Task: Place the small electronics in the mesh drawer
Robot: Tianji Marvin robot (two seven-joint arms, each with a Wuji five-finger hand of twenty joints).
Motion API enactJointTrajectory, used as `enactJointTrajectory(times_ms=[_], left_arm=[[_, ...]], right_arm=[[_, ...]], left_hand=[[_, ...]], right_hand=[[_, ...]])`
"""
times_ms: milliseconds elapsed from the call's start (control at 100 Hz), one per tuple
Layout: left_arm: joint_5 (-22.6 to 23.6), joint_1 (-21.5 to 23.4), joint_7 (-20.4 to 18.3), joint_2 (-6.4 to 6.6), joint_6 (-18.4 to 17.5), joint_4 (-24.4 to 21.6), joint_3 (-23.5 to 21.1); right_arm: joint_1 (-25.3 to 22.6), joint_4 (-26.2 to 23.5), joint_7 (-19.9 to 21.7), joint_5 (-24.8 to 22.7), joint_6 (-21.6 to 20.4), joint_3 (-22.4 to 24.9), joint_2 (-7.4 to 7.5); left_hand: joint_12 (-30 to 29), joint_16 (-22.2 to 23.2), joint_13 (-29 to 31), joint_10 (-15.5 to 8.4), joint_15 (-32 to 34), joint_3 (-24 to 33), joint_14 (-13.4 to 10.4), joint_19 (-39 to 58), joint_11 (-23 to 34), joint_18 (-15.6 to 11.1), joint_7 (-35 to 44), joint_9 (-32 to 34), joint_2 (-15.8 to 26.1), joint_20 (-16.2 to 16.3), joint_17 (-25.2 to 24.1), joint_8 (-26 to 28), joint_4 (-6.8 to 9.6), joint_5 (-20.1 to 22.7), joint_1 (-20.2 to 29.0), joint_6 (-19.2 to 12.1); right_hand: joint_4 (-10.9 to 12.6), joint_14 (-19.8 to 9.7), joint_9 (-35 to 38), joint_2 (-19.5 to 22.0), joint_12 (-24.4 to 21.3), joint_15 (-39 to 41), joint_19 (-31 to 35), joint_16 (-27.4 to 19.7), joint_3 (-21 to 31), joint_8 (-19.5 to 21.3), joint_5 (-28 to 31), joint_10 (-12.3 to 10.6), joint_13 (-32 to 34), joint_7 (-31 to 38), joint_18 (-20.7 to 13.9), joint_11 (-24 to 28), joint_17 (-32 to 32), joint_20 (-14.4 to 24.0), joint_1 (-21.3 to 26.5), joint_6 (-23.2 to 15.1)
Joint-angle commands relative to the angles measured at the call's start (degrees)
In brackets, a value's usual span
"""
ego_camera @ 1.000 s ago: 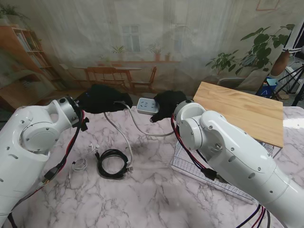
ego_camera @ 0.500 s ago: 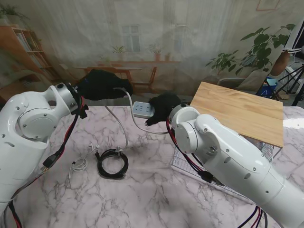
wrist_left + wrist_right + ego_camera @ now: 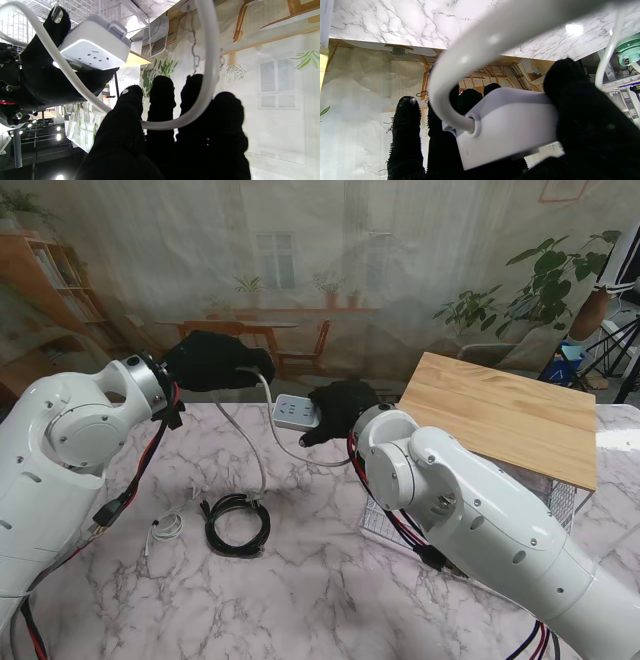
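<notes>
A white power strip (image 3: 295,412) is held in the air over the far middle of the table, my right hand (image 3: 340,408) shut on it; it also shows in the right wrist view (image 3: 510,127) and the left wrist view (image 3: 96,48). Its thick white cord (image 3: 262,442) loops up through my left hand (image 3: 215,360), whose black-gloved fingers (image 3: 160,105) are closed around the cord (image 3: 175,122). The cord's far end hangs to the table by a coiled black cable (image 3: 236,523). The wire mesh drawer (image 3: 400,525) sticks out under a wooden-topped rack (image 3: 505,415) on the right, mostly hidden by my right arm.
A thin white cable with a small plug (image 3: 168,525) lies left of the black coil on the marble table (image 3: 300,600). A painted backdrop stands behind the table's far edge. My large white arms cover both near corners.
Both hands have shifted a little, carrying the power strip and its cord slightly to the left. The cord's lower part has been drawn closer to the black coil.
</notes>
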Motion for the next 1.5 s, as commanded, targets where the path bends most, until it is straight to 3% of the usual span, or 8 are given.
enactJointTrajectory(times_ms=[0,300,740,1000,1490], left_arm=[[0.7,-0.5,-0.4,0.04,-0.2,0.5,0.3],[-1.1,-1.9,-0.7,-0.13,0.2,-0.2,1.0],[-2.2,-7.2,-2.5,-0.39,3.6,1.2,4.7],[-0.8,-10.9,-3.3,-0.47,5.8,5.7,8.4],[-0.8,-14.9,0.0,-1.52,9.7,14.7,16.2]], right_arm=[[-0.3,0.1,-0.1,-0.1,0.1,-0.2,-0.23],[0.0,1.2,-0.8,-0.2,-1.0,-2.0,-0.47],[-3.2,-0.7,-1.8,-0.6,-5.6,-1.9,-0.25],[-6.0,-2.7,-3.4,0.0,-7.4,-0.3,-0.31],[-10.8,-6.8,-4.5,1.5,-10.5,3.2,-0.06]], left_hand=[[1.2,1.3,0.6,0.2,1.9,1.2,0.9,3.0,2.2,-1.1,3.1,2.1,3.4,-0.3,0.4,2.8,1.75,1.8,3.7,-4.2],[1.4,1.4,0.5,0.0,1.8,1.2,0.7,2.9,2.2,-1.2,3.1,2.0,3.3,-0.2,0.3,2.9,1.76,1.7,3.6,-4.4],[1.4,1.5,0.4,-0.1,1.7,1.1,0.5,2.8,2.1,-1.3,3.0,2.0,3.3,-0.1,0.2,3.0,1.75,1.8,3.5,-4.6],[1.5,1.6,0.1,-0.2,1.5,0.9,0.5,2.5,2.0,-1.5,3.0,1.8,3.5,-0.1,-0.2,3.0,1.65,1.6,3.5,-4.8],[1.6,1.7,-0.8,-0.3,1.0,0.6,0.5,1.8,1.9,-1.7,2.7,1.1,3.9,0.1,-1.3,2.7,1.59,1.2,3.5,-4.8]], right_hand=[[0.6,-1.9,4.2,10.5,0.8,4.6,1.2,0.2,10.9,-0.5,7.9,0.3,1.9,2.9,-0.8,6.7,-0.3,0.2,10.2,-10.0],[0.6,-2.0,4.4,10.5,0.8,4.7,1.3,0.2,11.0,-0.5,8.0,0.2,2.0,2.9,-0.8,6.8,-0.3,0.2,10.1,-10.1],[0.6,-2.1,4.4,10.4,0.8,4.7,1.4,0.2,11.0,-0.4,8.0,0.2,2.0,2.9,-0.8,6.8,-0.1,0.2,10.0,-10.2],[0.5,-2.0,4.4,10.3,0.8,4.7,1.5,0.2,11.1,-0.4,8.1,0.1,2.1,2.9,-0.8,6.8,0.0,0.2,10.0,-10.2],[0.5,-2.0,4.6,10.2,0.8,4.7,1.7,0.2,11.3,-0.4,8.2,0.1,2.2,2.9,-0.8,6.7,0.1,0.2,10.0,-10.1]])
